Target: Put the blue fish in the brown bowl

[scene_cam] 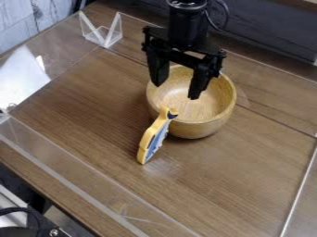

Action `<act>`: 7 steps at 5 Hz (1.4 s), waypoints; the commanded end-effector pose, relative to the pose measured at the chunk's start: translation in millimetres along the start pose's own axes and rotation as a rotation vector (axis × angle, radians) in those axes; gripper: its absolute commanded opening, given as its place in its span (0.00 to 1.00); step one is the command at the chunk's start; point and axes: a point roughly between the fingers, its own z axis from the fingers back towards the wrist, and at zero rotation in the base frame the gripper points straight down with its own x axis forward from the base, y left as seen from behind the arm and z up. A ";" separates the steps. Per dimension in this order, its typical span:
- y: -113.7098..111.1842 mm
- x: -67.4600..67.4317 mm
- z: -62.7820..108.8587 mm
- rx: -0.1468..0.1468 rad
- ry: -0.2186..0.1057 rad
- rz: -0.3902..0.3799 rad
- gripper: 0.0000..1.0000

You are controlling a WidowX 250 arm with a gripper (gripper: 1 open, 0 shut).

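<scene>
One bowl (192, 104) of smooth, pale wood, round and thick-walled, is sitting on a dark wood-grain table (87, 111). The fish (155, 136), a small flat blue piece with tan wooden edges, is leaning tail-up against the bowl's near outer wall, its nose on the table. The black gripper (179, 79) is hanging over the bowl's far rim, jaws spread wide and gripping nothing.

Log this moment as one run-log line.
gripper: open, empty, pointing down over bowl's far rim | fish: on table, tail leaning against bowl | bowl: empty | task: fish not yet grasped
</scene>
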 end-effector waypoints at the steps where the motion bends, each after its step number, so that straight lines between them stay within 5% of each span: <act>1: -2.9 0.9 7.5 -0.001 -0.038 -0.006 1.00; 7: 1.2 -32.7 -16.7 -0.004 0.010 0.047 1.00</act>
